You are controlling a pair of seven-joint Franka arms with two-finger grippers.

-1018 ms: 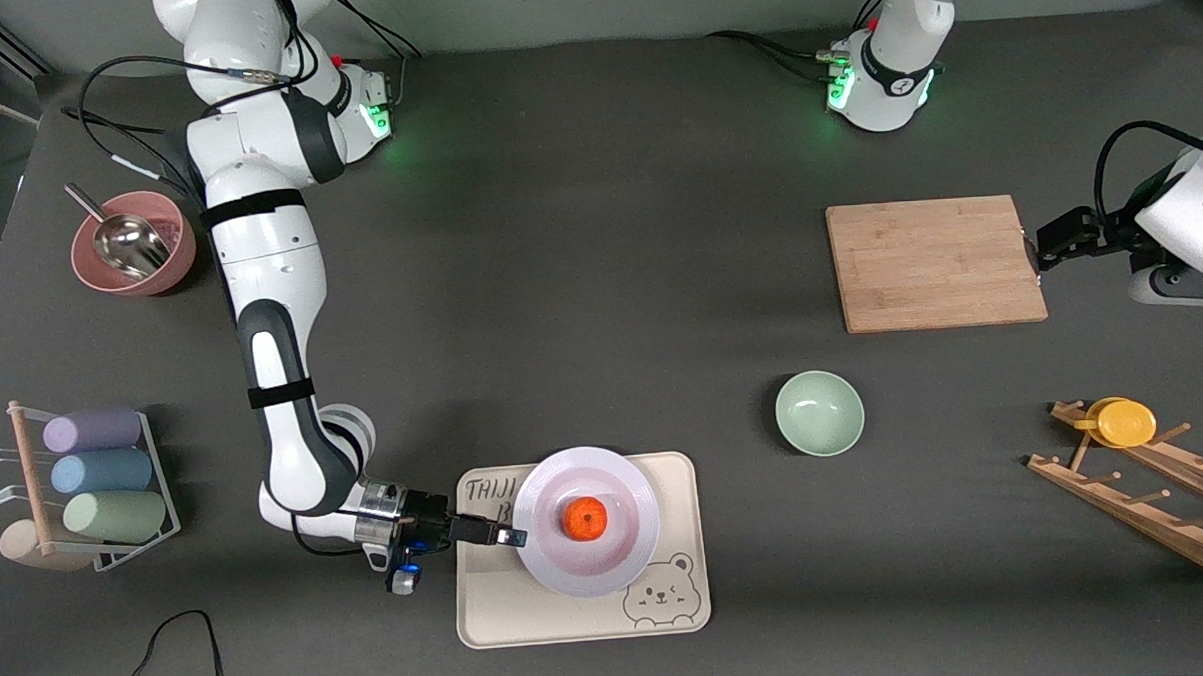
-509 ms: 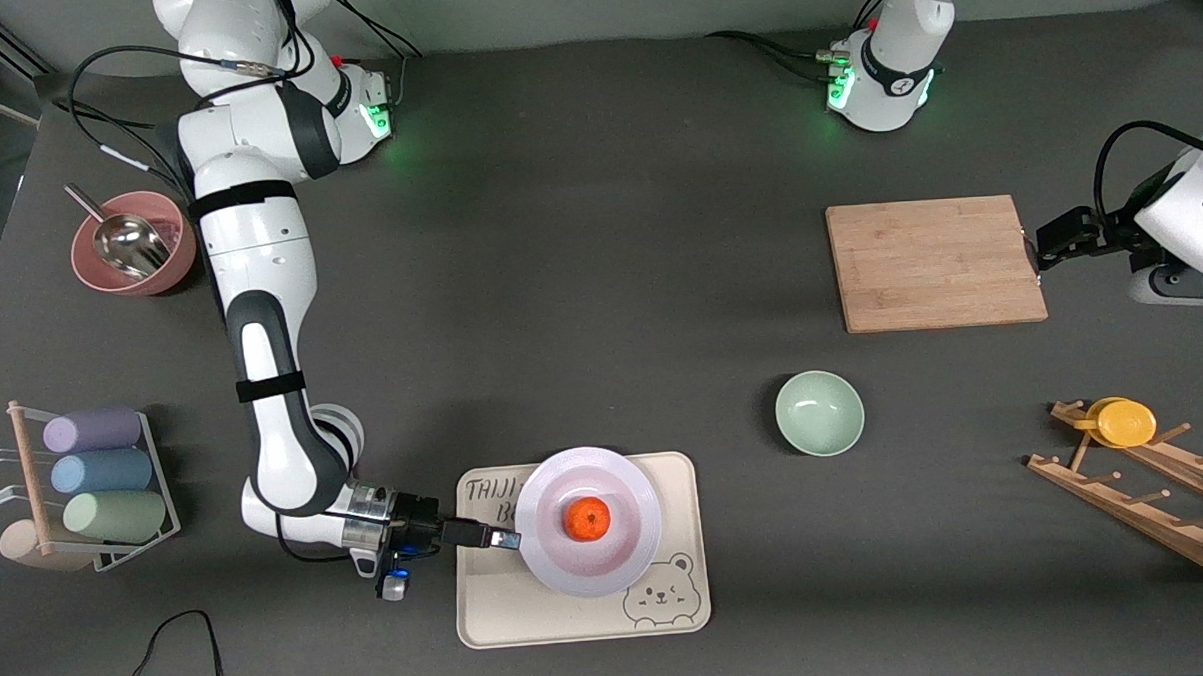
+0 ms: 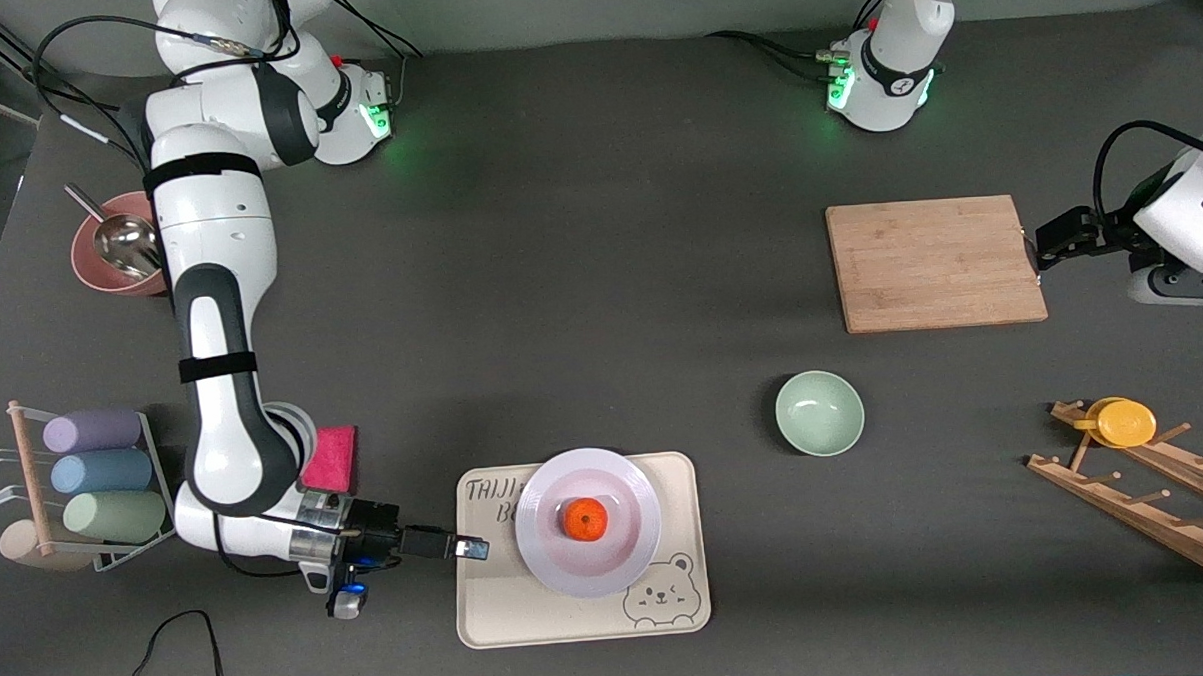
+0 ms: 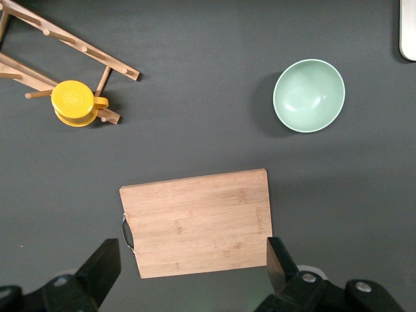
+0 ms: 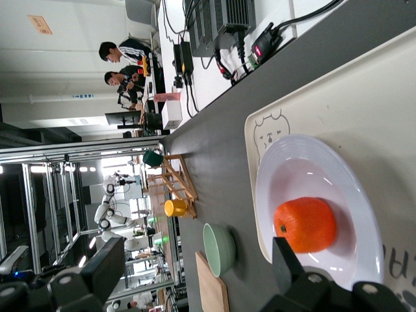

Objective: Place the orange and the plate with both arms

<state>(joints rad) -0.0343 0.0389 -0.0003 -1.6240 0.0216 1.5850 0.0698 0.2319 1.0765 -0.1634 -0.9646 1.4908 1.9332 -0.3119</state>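
Both grippers stand wide-fingered, right gripper (image 3: 469, 549) beside the stiff, slick plate (image 3: 588, 522) on the bear tray (image 3: 681, 605), best pinched at its rim, the orange (image 3: 587, 519) free to roll, left gripper (image 3: 1044, 247) waiting by the cutting board (image 3: 934, 263).

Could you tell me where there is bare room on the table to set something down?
The widest bare patch lies between the tray, the cutting board and the arm bases. The plate holding the orange fills less than half of the tray.
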